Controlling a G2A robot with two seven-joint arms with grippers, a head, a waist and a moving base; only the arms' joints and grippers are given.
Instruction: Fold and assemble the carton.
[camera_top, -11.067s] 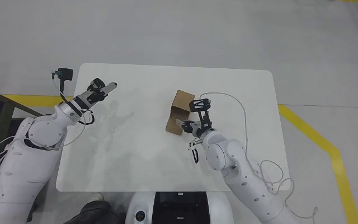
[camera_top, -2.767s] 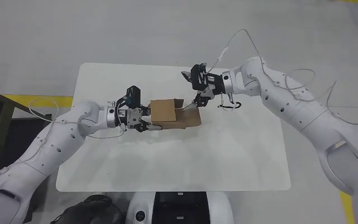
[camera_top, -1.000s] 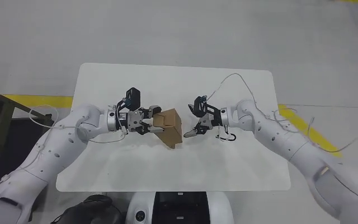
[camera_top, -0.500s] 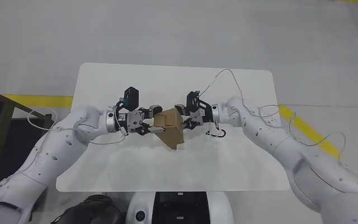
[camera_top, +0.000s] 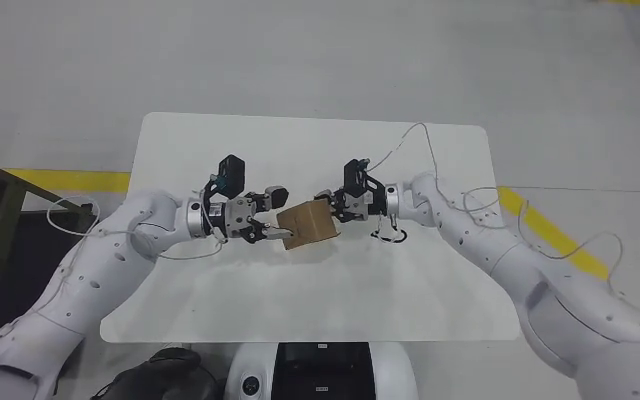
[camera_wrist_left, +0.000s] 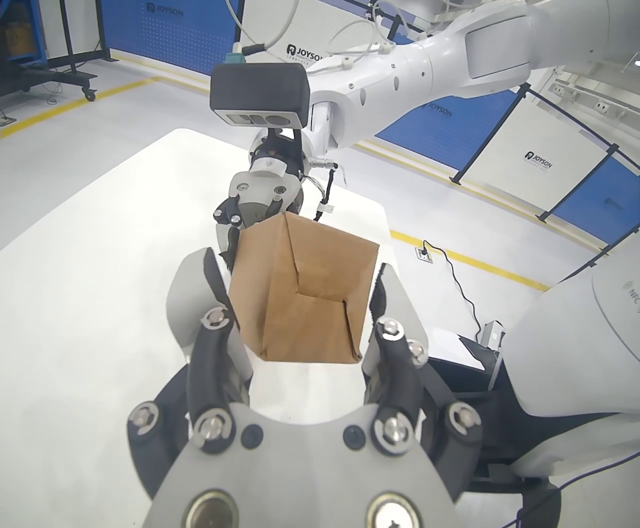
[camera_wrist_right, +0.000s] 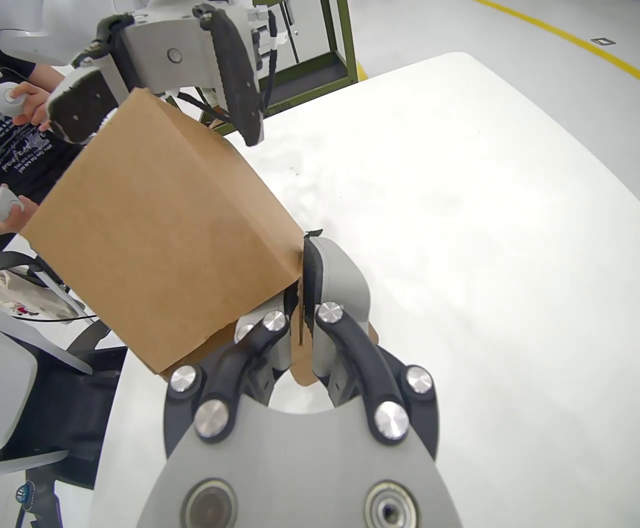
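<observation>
Left wrist view puts the left gripper (camera_wrist_left: 295, 262) nearest. Its fingers are spread wide and straddle the near end of the carton (camera_wrist_left: 305, 295), one pad beside each side panel. Whether either pad presses the board cannot be told.

The carton hangs tilted in the air over the middle of the worktop (camera_top: 300, 300), about as far from its left edge as from its right, and touches no part of it. The end facing the left gripper is folded shut, with its flaps overlapping flat.

Beyond it, at the far end, the right gripper (camera_top: 333, 205) is pinched tight on a thin cardboard flap, so it appears to carry the whole carton by that one edge.

The carton looks light and empty. It is thin brown board, stiff across each panel but ready to hinge at every crease. A hold on one flap probably lets the body swing or the flap bend. The matte surface should give the pads good friction, so slipping is unlikely and crushing is the greater risk.

The soundest hold is likely across two opposite side panels close to the closed end, where the folded flaps brace the walls. A light squeeze should do. The far end seems not yet closed.
</observation>
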